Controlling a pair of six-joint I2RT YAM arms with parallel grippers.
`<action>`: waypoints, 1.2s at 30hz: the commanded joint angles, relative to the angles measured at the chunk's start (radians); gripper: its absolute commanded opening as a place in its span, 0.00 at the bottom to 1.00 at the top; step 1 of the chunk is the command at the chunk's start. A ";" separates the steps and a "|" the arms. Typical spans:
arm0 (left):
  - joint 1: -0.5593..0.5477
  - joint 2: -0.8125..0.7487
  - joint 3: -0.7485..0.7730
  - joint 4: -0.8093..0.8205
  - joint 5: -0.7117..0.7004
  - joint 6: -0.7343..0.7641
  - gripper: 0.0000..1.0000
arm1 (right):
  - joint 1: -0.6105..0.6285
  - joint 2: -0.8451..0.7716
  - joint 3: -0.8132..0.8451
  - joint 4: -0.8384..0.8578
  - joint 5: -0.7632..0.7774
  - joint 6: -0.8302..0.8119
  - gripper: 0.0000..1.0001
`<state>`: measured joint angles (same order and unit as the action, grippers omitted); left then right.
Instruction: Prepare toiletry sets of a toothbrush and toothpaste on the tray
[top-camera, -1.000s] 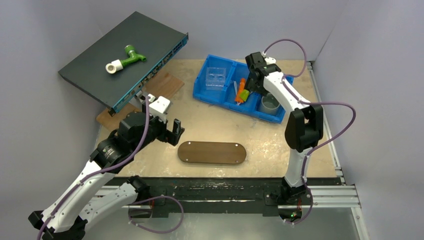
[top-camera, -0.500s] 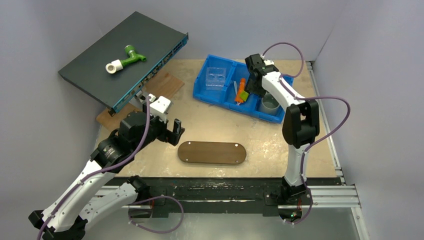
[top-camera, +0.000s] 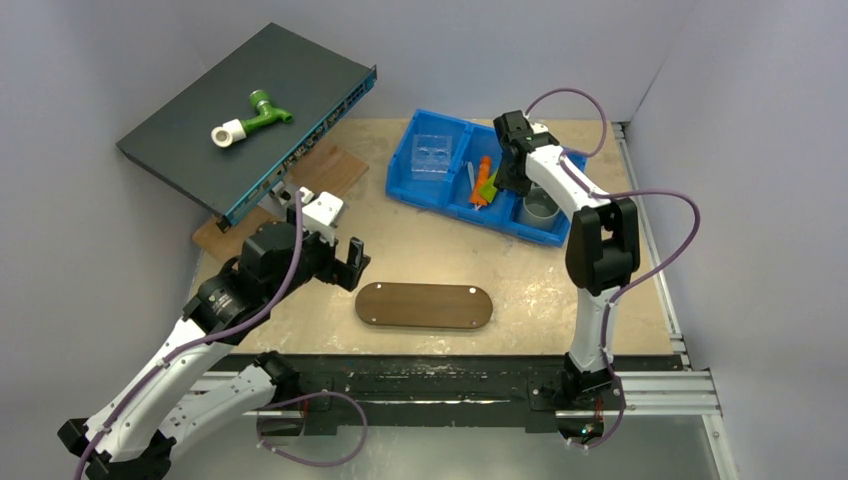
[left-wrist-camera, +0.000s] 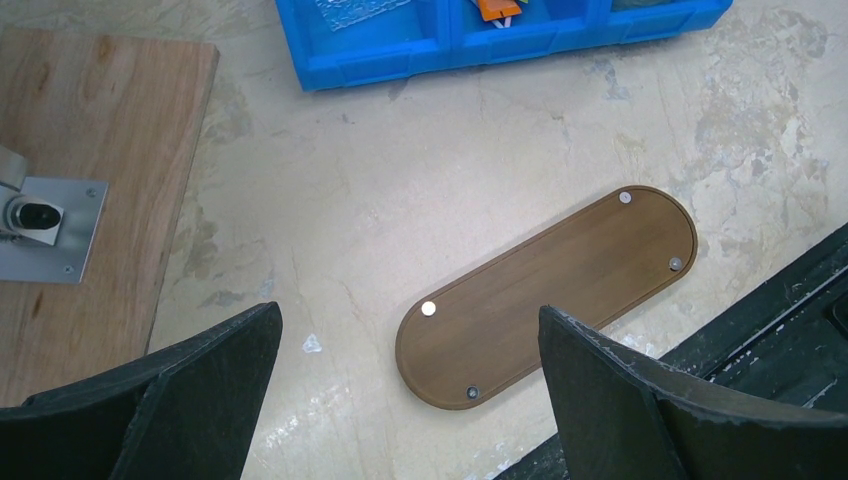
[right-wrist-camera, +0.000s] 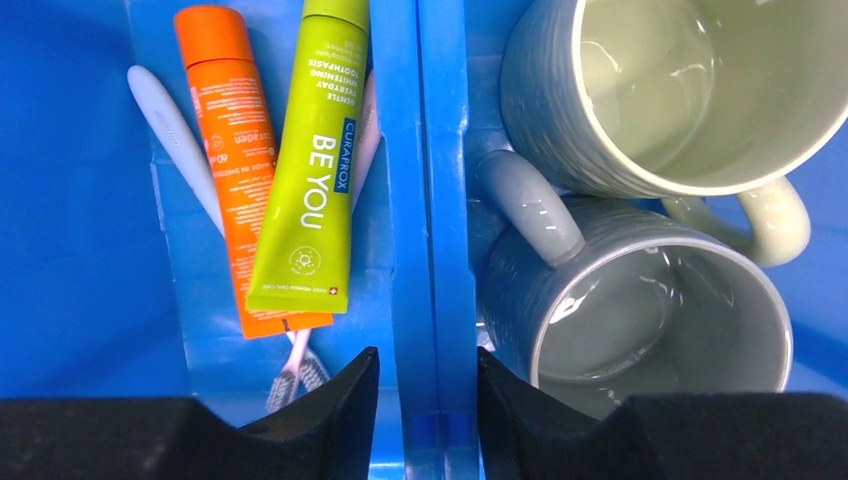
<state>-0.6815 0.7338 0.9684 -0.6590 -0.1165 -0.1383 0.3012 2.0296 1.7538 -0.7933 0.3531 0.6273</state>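
Note:
The dark-brown oval tray (top-camera: 425, 305) lies bare on the table; it also shows in the left wrist view (left-wrist-camera: 548, 295). The lime-green tube (right-wrist-camera: 308, 170), orange tube (right-wrist-camera: 228, 150), pale blue toothbrush (right-wrist-camera: 175, 140) and pink toothbrush (right-wrist-camera: 295, 360) lie together in the blue bin's middle compartment (top-camera: 483, 182). My right gripper (top-camera: 508, 175) hovers over the bin, its jaws (right-wrist-camera: 428, 355) narrowly open and empty, straddling the divider (right-wrist-camera: 430, 200). My left gripper (top-camera: 355, 265) is wide open and empty, just left of the tray (left-wrist-camera: 408, 312).
The blue bin (top-camera: 470, 215) also holds a clear plastic box (top-camera: 432, 157) and two mugs (right-wrist-camera: 660, 90) (right-wrist-camera: 640, 320). A dark flat box (top-camera: 200, 120) with a green-white fitting (top-camera: 250, 117) leans over the rectangular wooden board (left-wrist-camera: 90, 150) at the back left.
My right gripper has shifted slightly to the right and lower over the bin, toward the divider between the tubes and the mugs. The left arm has not moved.

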 joint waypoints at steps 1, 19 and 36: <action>-0.001 0.000 0.003 0.040 -0.004 -0.002 1.00 | -0.001 -0.006 -0.012 0.035 -0.028 -0.025 0.38; 0.000 -0.007 0.002 0.036 -0.031 0.005 1.00 | 0.000 -0.071 -0.097 0.132 -0.173 -0.151 0.00; 0.001 0.010 0.003 0.039 -0.038 0.004 1.00 | 0.094 -0.174 -0.211 0.223 -0.250 -0.219 0.00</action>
<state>-0.6811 0.7380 0.9684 -0.6590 -0.1455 -0.1379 0.3233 1.9114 1.5528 -0.6167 0.2432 0.4248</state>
